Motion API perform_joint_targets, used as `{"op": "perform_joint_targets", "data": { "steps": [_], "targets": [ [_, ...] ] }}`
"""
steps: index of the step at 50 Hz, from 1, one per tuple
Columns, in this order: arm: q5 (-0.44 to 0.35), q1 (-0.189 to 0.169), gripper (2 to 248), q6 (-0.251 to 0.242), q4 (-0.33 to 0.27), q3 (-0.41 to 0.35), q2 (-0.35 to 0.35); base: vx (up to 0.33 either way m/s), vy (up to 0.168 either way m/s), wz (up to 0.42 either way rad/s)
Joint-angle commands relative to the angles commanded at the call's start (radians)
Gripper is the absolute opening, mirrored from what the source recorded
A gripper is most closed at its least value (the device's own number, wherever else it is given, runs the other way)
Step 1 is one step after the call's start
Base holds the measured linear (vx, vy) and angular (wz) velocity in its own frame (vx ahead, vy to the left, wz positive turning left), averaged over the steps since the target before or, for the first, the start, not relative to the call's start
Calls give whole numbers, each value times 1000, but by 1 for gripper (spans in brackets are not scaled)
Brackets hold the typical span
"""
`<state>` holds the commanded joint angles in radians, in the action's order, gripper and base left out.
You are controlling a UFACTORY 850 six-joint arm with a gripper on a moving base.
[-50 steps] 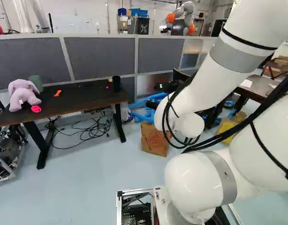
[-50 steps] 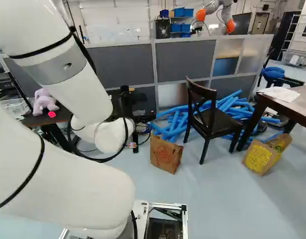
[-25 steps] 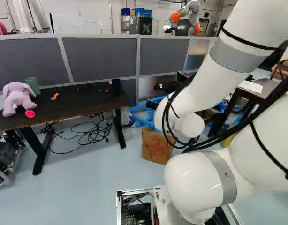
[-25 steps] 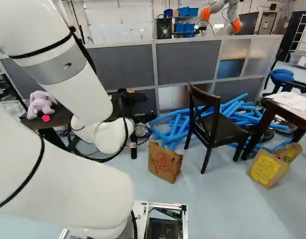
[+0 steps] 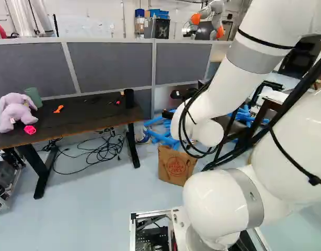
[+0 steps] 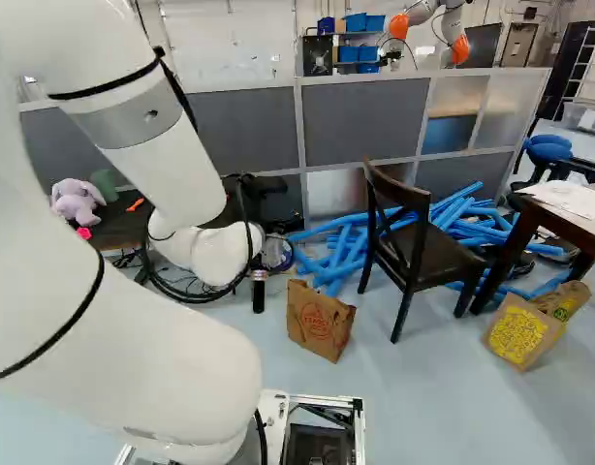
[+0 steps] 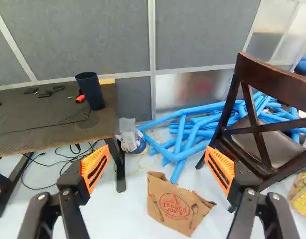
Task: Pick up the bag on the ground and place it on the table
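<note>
Wrist view: paper bag (image 7: 174,209) apparently well ahead of tool (image 5: 171,104), 2 fingers (image 7: 95,168) spread.

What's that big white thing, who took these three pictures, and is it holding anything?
It's a robot arm, bending and reaching a bit like yours. Nobody snapped these by hand: two cameras sit on its base, behind the arm, one on each side. The third rides on its wrist, looking along the black pincer. The pincer is wide open and holds nothing. On the long dark table you'll see a purple stuffed toy, a green cup, a black cup and small bits and pieces. A brown paper bag stands on the floor, near a dark chair.
</note>
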<state>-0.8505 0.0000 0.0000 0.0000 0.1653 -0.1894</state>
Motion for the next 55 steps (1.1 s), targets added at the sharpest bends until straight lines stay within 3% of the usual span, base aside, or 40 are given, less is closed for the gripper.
{"op": "perform_joint_targets", "data": {
  "steps": [26,55],
  "targets": [
    [65,-4,247,0,0,106,113,0,0,0],
    [152,-41,247,0,0,236,261,0,0,0]
  ]
}}
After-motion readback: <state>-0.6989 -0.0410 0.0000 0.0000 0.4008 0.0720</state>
